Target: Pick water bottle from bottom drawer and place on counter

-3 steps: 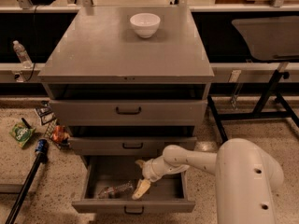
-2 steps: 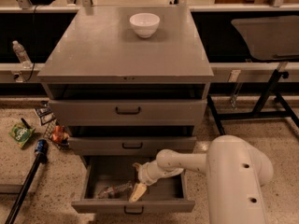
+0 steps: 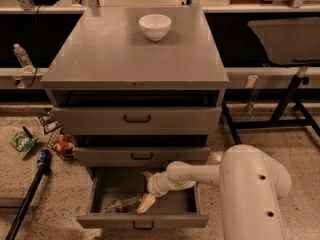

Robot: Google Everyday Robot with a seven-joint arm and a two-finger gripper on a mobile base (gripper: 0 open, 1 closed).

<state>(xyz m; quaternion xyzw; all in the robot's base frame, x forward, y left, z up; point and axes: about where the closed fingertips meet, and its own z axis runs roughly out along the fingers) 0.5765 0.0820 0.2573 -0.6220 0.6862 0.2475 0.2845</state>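
The bottom drawer (image 3: 142, 220) stands pulled open below two shallower grey drawers. The water bottle (image 3: 121, 203) lies on its side inside it, at the left front, clear with a red-and-dark band. My gripper (image 3: 145, 199) reaches down into the drawer from the white arm (image 3: 200, 175) on the right. One pale finger (image 3: 146, 203) lies just right of the bottle, at its end, and the other finger (image 3: 147, 175) sticks up behind, so the fingers are spread and hold nothing. The counter (image 3: 135, 49) is the cabinet's flat grey top.
A white bowl (image 3: 155, 26) sits at the counter's back middle. Another clear bottle (image 3: 22, 58) stands on the pale ledge at left. Snack packets (image 3: 22, 144) and a dark pole (image 3: 27, 199) lie on the floor at left. A black-legged table (image 3: 285, 39) stands at right.
My gripper has moved left inside the drawer, toward the bottle. The arm's elbow has shifted left with it. The bottle has not moved.
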